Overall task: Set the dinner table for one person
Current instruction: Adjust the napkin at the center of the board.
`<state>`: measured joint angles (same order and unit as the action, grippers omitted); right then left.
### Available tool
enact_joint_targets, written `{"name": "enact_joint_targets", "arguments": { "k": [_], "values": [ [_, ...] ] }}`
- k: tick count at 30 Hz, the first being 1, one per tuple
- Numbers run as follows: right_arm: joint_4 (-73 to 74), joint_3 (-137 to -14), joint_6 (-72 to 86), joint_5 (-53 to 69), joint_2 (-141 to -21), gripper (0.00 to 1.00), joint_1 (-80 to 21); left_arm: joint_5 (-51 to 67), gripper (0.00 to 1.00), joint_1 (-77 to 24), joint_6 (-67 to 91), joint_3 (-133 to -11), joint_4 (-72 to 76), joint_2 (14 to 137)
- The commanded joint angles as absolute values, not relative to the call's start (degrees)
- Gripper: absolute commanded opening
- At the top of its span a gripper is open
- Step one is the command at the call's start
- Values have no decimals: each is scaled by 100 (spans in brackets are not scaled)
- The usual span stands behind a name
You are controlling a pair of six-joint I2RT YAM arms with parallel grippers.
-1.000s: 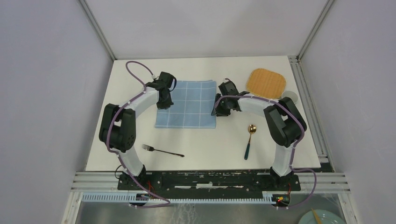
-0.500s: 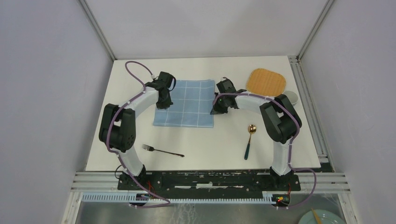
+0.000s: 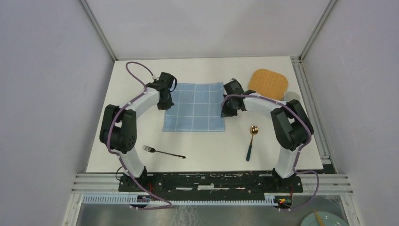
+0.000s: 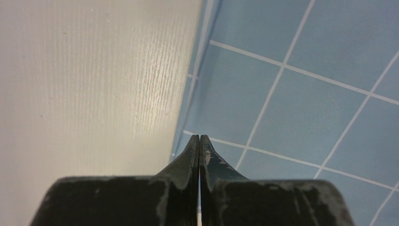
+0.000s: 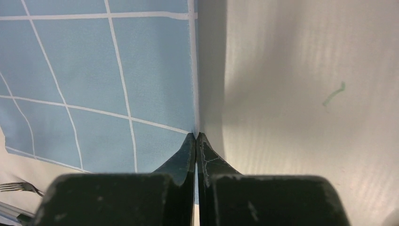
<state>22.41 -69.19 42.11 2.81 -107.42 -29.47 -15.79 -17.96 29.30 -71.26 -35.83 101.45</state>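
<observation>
The white dinner table (image 3: pixel 151 138) carries a blue checked cloth (image 3: pixel 195 107) at its back middle. My left gripper (image 3: pixel 163 104) is shut over the cloth's left edge. In the left wrist view the closed gripper (image 4: pixel 199 137) sits over the edge of the cloth (image 4: pixel 291 94), beside the bare table (image 4: pixel 94 94). My right gripper (image 3: pixel 227 112) is shut on the cloth's right edge. The right wrist view shows that gripper (image 5: pixel 195 135) pinching the cloth (image 5: pixel 94 70) where it meets the table (image 5: pixel 306 94).
A dark fork (image 3: pixel 163 152) lies at the front left and also shows in the right wrist view (image 5: pixel 14 187). A gold spoon with a green handle (image 3: pixel 251 141) lies at the front right. A woven tan mat (image 3: pixel 268 83) and a white cup (image 3: pixel 292 96) are at the back right.
My right gripper has moved right with the cloth. The cloth has shifted right and now lies squarer to the table. The fork, spoon and mat have not moved.
</observation>
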Motion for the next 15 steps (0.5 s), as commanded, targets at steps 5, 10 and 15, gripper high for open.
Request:
{"name": "enact_joint_targets", "arguments": {
  "k": [5, 10, 15],
  "values": [
    [2515, -6506, 3877, 156, -10171, 0, -2543, -1420, 2, -1767, 3082, -7273, -3405, 10074],
    [2476, -6461, 3781, 324, -10169, 0, -2473, -1452, 2, -1771, 3094, -7281, -3408, 10072],
    [2268, -6430, 3781, 387, -10063, 27, -2472, -1518, 2, -1767, 3068, -7269, -3410, 10105]
  ]
}}
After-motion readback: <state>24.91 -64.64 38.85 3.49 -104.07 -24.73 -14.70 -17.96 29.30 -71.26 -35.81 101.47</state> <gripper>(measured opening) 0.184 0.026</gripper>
